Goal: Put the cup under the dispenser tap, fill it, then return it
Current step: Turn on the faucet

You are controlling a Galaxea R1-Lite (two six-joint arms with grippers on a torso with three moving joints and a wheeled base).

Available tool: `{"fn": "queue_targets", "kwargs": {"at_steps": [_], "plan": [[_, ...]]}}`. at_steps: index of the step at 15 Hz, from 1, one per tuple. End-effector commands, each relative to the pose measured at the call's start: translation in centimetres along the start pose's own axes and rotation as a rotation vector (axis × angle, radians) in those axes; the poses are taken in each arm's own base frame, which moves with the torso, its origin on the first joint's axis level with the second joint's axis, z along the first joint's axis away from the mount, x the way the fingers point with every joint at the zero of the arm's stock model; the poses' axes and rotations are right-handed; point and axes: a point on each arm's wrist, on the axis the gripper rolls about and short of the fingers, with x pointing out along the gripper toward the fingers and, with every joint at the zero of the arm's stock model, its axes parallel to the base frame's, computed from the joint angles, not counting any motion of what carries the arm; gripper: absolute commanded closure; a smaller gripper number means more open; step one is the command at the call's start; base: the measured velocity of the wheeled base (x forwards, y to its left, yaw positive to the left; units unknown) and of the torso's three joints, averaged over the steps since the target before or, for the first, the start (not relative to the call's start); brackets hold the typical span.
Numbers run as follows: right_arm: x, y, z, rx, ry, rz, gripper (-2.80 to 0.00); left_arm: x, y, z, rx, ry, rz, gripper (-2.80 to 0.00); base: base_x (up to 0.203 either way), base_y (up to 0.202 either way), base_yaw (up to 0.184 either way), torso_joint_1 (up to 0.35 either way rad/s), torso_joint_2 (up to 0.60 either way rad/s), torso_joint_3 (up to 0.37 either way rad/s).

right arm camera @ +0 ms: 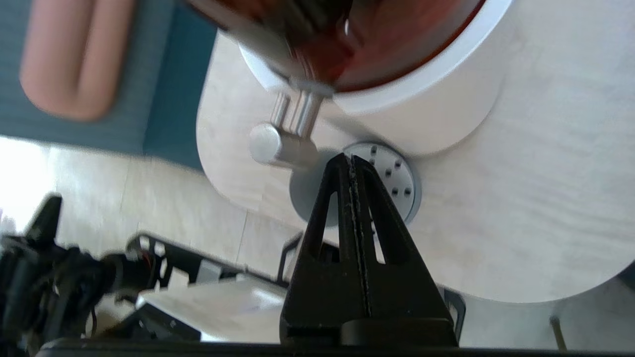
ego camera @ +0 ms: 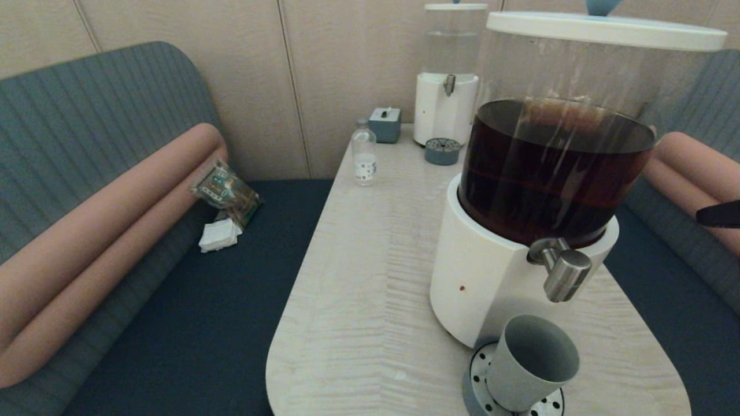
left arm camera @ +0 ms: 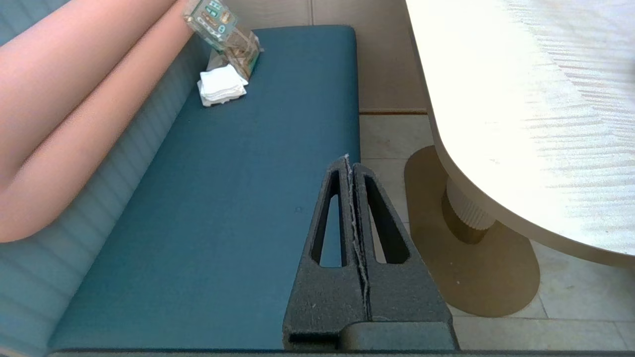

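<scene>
The grey-green cup [ego camera: 532,364] stands on the round perforated drip tray [ego camera: 475,386], just below and in front of the brushed-steel dispenser tap [ego camera: 563,271] of the big white-based dispenser [ego camera: 480,277] holding dark brown liquid. No gripper touches the cup. My right gripper [right arm camera: 351,157] is shut and empty, held off the table's right side and pointing at the tap [right arm camera: 283,141] and tray [right arm camera: 397,178]; the cup [right arm camera: 303,193] shows partly behind its fingers. Its dark tip [ego camera: 718,214] enters the head view at the right edge. My left gripper [left arm camera: 349,161] is shut and empty, parked over the blue bench seat.
At the table's far end stand a small clear bottle [ego camera: 364,156], a grey box [ego camera: 385,124] and a smaller clear-liquid dispenser [ego camera: 446,86] with its own tray [ego camera: 442,151]. A snack packet [ego camera: 225,190] and tissues [ego camera: 218,236] lie on the left bench. The cup sits near the table's front edge.
</scene>
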Motion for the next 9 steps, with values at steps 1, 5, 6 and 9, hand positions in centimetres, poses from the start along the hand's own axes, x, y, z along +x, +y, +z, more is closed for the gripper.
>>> {"fn": "queue_targets", "kwargs": {"at_steps": [1, 5, 6, 9], "plan": [[1.4, -0.2, -0.3, 0.004, 0.058, -0.003, 0.0, 0.0, 0.0, 0.0, 0.0, 0.001, 0.0, 0.0, 0.0, 0.0, 0.0, 0.0, 0.0, 0.0], [3.5, -1.0, -1.5, -0.051, 0.062, 0.027, 0.0, 0.0, 0.0, 0.0, 0.0, 0.002, 0.0, 0.0, 0.0, 0.0, 0.0, 0.0, 0.0, 0.0], [4.0, -1.1, -1.8, -0.082, 0.053, 0.037, 0.0, 0.0, 0.0, 0.0, 0.0, 0.001, 0.0, 0.0, 0.0, 0.0, 0.0, 0.0, 0.0, 0.0], [5.3, -1.4, -2.0, -0.141, 0.024, 0.053, 0.0, 0.0, 0.0, 0.0, 0.0, 0.0, 0.0, 0.0, 0.0, 0.0, 0.0, 0.0, 0.0, 0.0]]}}
